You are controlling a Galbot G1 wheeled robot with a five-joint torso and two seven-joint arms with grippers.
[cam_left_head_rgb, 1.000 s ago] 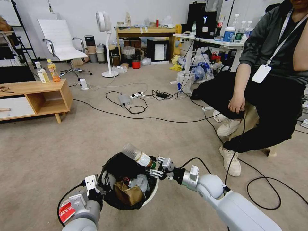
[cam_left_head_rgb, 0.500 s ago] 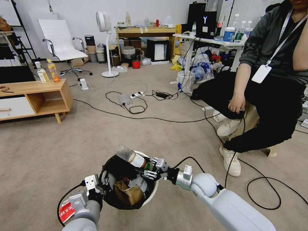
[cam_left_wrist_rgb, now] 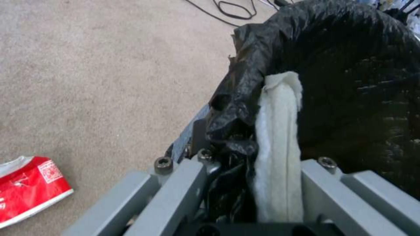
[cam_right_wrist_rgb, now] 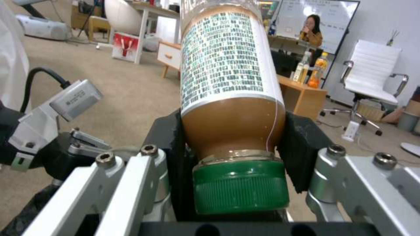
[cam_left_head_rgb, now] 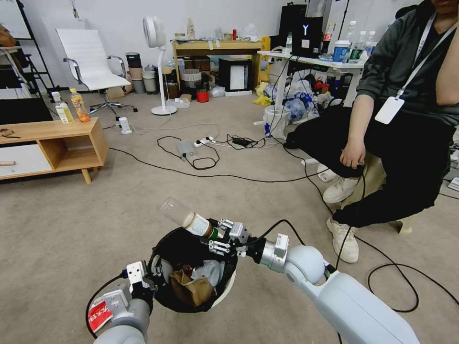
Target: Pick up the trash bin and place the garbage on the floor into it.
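**Bottle gripped over the bin's far rim**

The floor (cam_left_head_rgb: 95,224), a beige-grey carpet crossed by black cables, spreads from the robot to the desks at the back. A seated person (cam_left_head_rgb: 397,110) is on the robot's right, touching none of the task's things.

The trash bin (cam_left_head_rgb: 228,286), white with a black bag (cam_left_head_rgb: 184,248) folded over its rim, is raised in front of the robot. The left gripper (cam_left_head_rgb: 149,276) is clamped on the near-left rim; in the left wrist view its fingers (cam_left_wrist_rgb: 175,193) pinch the white rim (cam_left_wrist_rgb: 280,131) and the bag (cam_left_wrist_rgb: 350,65) together.

The right gripper (cam_left_head_rgb: 215,239) is above the bin's far-right rim, clenched on 1 green-capped bottle (cam_left_head_rgb: 184,218). The bottle tilts with its clear base pointing up and away to the left, its cap end in the gripper. The right wrist view shows black pads (cam_right_wrist_rgb: 302,150) pressing both sides of the bottle (cam_right_wrist_rgb: 227,82) just above the green cap (cam_right_wrist_rgb: 241,186).

Inside the bin lie a brown paper bag (cam_left_head_rgb: 191,289) and crumpled white tissue (cam_left_head_rgb: 210,272).

1 red-and-white snack wrapper (cam_left_head_rgb: 99,314) lies on the carpet beside the left arm, and also shows in the left wrist view (cam_left_wrist_rgb: 31,186).
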